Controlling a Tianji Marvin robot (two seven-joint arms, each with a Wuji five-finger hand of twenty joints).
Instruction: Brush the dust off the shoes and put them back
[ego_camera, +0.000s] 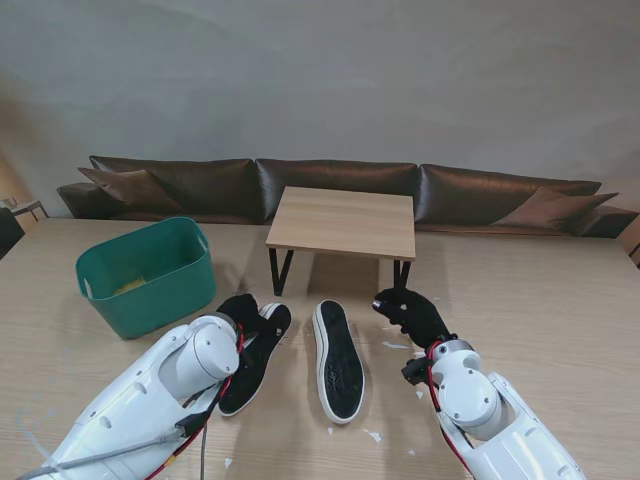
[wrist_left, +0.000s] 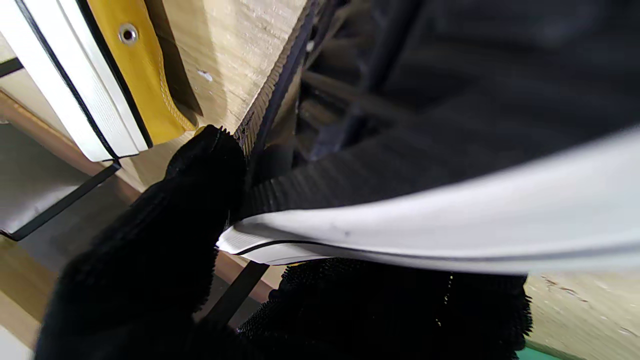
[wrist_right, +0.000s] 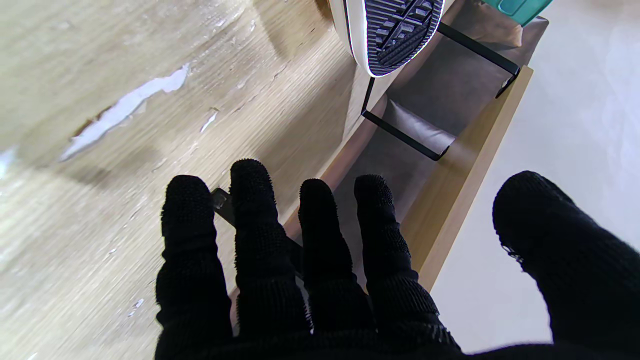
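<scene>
A long brown leather sofa (ego_camera: 340, 185) runs along the far edge of the wide wooden surface (ego_camera: 540, 300), one piece with several cushions. In front of it, at the middle of the far edge, stands one small low table (ego_camera: 345, 220) with a pale wood top and black legs. Toward the far left corner sits one green plastic tub (ego_camera: 150, 275) with something yellowish inside that I cannot make out.

Two shoes lie near the middle of the surface, closer to the near edge. The left shoe (ego_camera: 255, 355), black with a white sole rim, lies partly under the left arm. The right shoe (ego_camera: 337, 360) lies just beside it, apart, turned sole up so its dark tread and white rim show; the right wrist view catches its tread (wrist_right: 397, 32).

The left hand (ego_camera: 240, 310), in a black glove, is at the left shoe; its wrist view shows one finger (wrist_left: 200, 175) and the gloved palm pressed on either side of the white sole rim (wrist_left: 425, 225), pinching it. The right hand (ego_camera: 412, 312), also gloved black, sits right of the shoes, holding nothing, its four fingers (wrist_right: 250, 220) side by side and slightly spread, the thumb well apart.

Several small white flecks (ego_camera: 372, 436) dot the surface near the near edge.
</scene>
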